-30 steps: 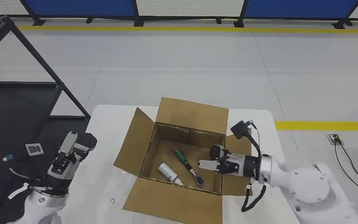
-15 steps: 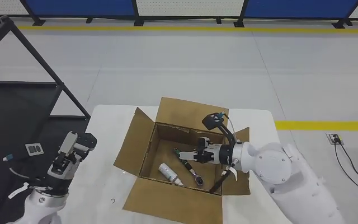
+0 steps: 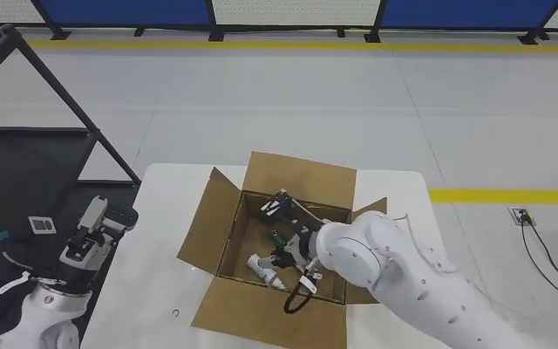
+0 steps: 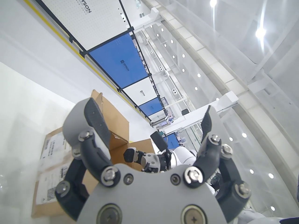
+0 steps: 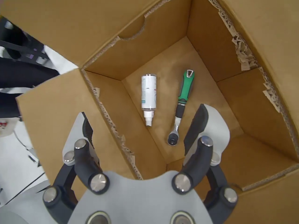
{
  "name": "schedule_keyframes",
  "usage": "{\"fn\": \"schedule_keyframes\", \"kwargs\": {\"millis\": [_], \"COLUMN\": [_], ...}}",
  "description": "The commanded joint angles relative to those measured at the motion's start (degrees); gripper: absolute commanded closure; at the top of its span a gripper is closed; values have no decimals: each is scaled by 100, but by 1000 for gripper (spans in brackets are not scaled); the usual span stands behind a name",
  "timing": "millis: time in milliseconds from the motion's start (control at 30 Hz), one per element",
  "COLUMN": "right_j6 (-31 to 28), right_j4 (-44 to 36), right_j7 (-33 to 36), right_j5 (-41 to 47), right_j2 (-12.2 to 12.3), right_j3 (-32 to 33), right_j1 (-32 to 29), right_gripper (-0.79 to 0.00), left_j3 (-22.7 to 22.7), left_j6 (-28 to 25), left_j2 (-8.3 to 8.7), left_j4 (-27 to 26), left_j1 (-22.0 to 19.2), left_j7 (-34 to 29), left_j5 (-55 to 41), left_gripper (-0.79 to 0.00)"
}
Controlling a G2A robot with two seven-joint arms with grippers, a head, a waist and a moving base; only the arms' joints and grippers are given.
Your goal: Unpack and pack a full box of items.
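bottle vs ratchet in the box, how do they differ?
The bottle is white and stubby; the ratchet has a green-and-black grip and a metal head. The ratchet is longer and slimmer than the bottle. Both lie flat on the box floor, side by side, not touching.

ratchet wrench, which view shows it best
Right wrist view: the ratchet wrench lies whole on the box floor. The top view has the right arm over most of it. The left wrist view faces the box's outside.

Right arm [image 3: 392,262]: glossy white shell, black cable [image 3: 292,305] looped behind right gripper [image 5: 143,114]. Left gripper [image 4: 149,108] matches: grey plate, silver screws, black ribbed pads [image 4: 97,120].
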Motion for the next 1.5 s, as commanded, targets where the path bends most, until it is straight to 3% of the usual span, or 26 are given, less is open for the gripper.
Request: {"fn": "schedule_keyframes", "kwargs": {"millis": [0,267,600,700,1133,1200,1467], "right_j6": [210,233,212,-162,-670,-781,-1053], "right_j4": [381,1764,1759,1938,3546,3766,4445], "right_j7": [70,140,88,-198,-390,-326,-401], "right_j5": [-180,116,123,167,-46,-16,-4], "right_j2": [-234,-1209,-1209,-1225,-1980,-2071,-2338], "right_j3": [-458,-1454,-1449,-1406,-1821,-1835,-1803], "right_j1": [375,1173,1144,995,1103,1111,1059], "right_gripper": [-785,-785,-785,-785,-785,-665,-372], "left_j3": [-182,-428,-428,-409,-295,-259,-147], "left_j6": [21,227,227,231,186,175,142], "left_j2": [37,148,148,145,170,175,202], "left_j4": [121,445,445,428,145,110,50], "left_j1": [-39,-240,-240,-216,97,116,136], "left_j7": [-208,-805,-805,-719,-186,-131,35], "left_j5": [-106,-436,-436,-443,-442,-418,-371], "left_gripper": [-785,-785,-785,-785,-785,-785,-785]}}
